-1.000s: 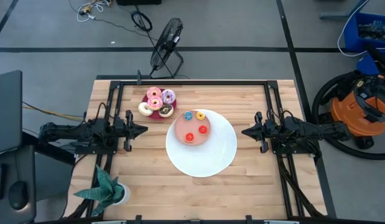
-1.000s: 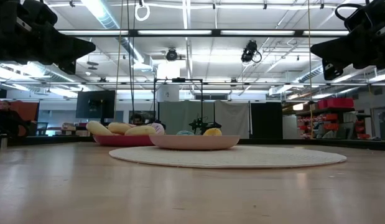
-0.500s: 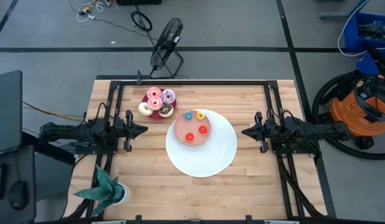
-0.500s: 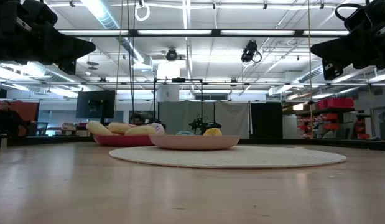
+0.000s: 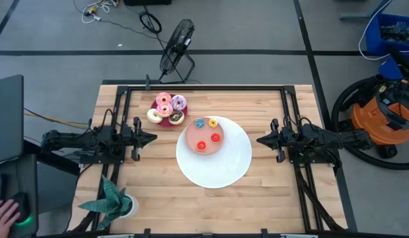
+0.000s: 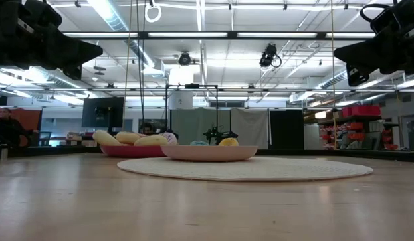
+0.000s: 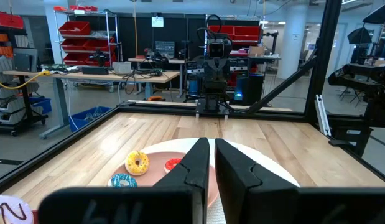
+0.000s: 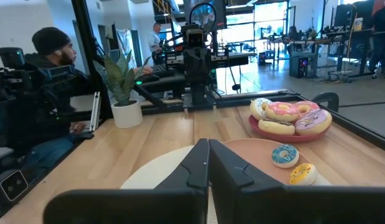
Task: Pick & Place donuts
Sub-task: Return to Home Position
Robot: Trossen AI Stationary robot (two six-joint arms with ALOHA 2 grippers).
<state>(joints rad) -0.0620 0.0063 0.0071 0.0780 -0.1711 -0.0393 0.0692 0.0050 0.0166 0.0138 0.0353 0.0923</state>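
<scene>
The pale wooden counter (image 5: 158, 192) fills the high view, read here as a clock face with twelve at its far edge. Off its near corner, past seven o'clock, a person's hand (image 5: 2, 211) rests on a desk. At seven o'clock on the counter a green plant (image 5: 113, 200) stands in a white pot.

A big white disc (image 5: 227, 172) lies at the centre. On its eleven o'clock part sits a salmon-pink plate (image 5: 193, 135) with the four tiny rings: the first red donut (image 5: 201, 146) at its six, the second red donut (image 5: 215, 138) at three, the blue donut (image 5: 199, 123) at eleven and the yellow donut (image 5: 213, 122) at one.

The left gripper (image 5: 151, 137) hangs at nine o'clock and the right gripper (image 5: 259, 139) at three, both pointing inward. The right one is clenched and empty. The left one also seems clenched on nothing, with only a sliver between its fingers.

Farther on, at eleven o'clock, a crimson plate (image 6: 130, 151) lies just beside the salmon one; whether the rims touch I cannot tell. It holds the white donut (image 5: 153, 116) at eight, the brown donut (image 5: 176, 118) at five, the inner pink donut (image 5: 165, 109) in the middle, the far pink donut (image 5: 164, 99) at twelve and the purple donut (image 5: 179, 102) at two.

Beyond the far edge a black fan (image 5: 178, 43) stands on the floor.
</scene>
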